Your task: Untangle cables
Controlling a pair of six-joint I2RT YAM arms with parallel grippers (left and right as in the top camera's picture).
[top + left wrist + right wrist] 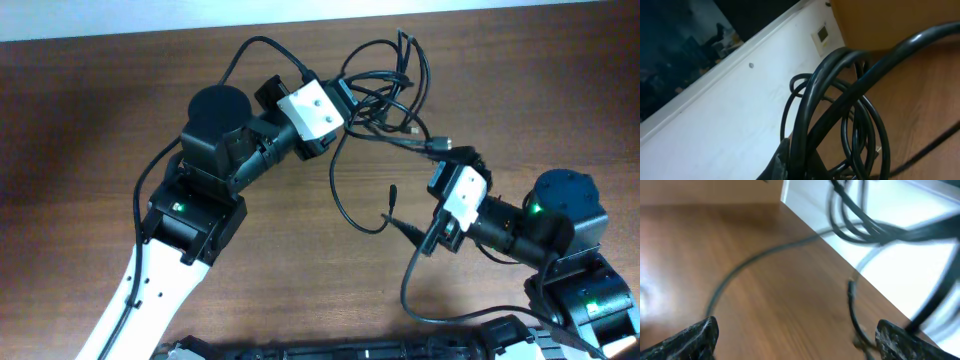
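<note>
The right gripper (797, 335) gapes wide and empty, with the cables (385, 85) knotted just ahead of it, toward the far edge of the table (100, 120). The left gripper (350, 108) is clamped on that knot's other side, and one slack loop (345, 205) trails back over bare wood between the arms.

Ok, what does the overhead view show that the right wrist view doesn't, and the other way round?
Only overhead: both arms, with the left pincer closed at the bunched cables and the right pincer lower down, apart from the bunch. Only right wrist: that pincer's fingertips close up, wide apart with nothing between them. Both: the wooden table, the looped cables, and a loose cable end over the wood.
</note>
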